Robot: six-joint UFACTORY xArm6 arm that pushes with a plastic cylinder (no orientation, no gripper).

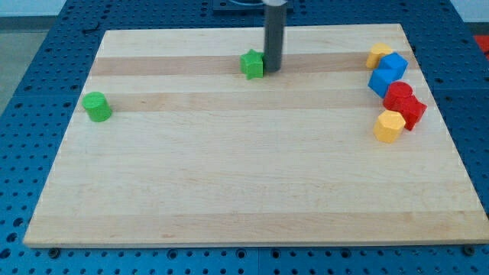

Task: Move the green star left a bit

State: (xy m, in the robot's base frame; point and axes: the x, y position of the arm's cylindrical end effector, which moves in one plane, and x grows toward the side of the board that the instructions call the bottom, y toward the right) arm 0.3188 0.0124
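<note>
The green star [252,64] lies near the view's top, a little left of the middle of the wooden board [244,176]. My tip [272,71] stands just to the star's right, touching or nearly touching its right side. The dark rod rises straight up from there out of the view's top.
A green round block [97,106] sits at the view's left. At the view's right there is a cluster: a yellow block [377,55], two blue blocks [394,66] [380,82], two red blocks [397,95] [412,111] and a yellow hexagon [389,126]. Blue perforated table surrounds the board.
</note>
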